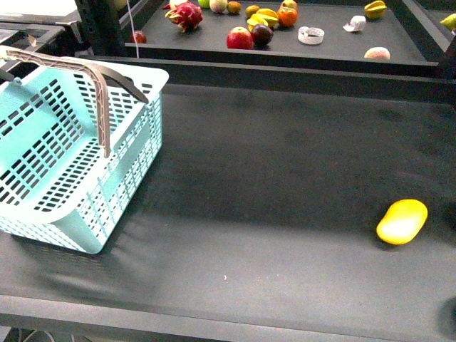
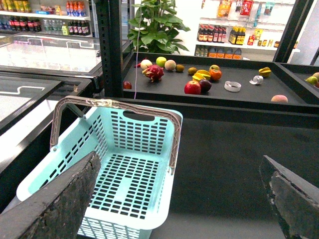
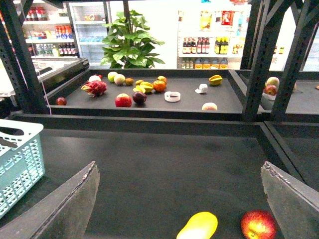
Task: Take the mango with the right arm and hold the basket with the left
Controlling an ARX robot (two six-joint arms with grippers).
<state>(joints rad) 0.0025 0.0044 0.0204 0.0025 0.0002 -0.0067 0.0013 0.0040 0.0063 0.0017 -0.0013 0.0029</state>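
Both tools spread wide: my left gripper [image 2: 179, 164] and my right gripper [image 3: 179, 167] show fingers far apart. The mango [image 1: 402, 221] lies on the black table [image 1: 271, 178] at lower right of the front frame, well apart from the basket [image 1: 78, 178] standing at the left edge. Assorted fruit sits on the far shelf [image 1: 335, 46] along the top.

Basket [image 1: 132, 162] cut off at front view's left edge; mango [image 3: 199, 225] clipped in rt wrist view.
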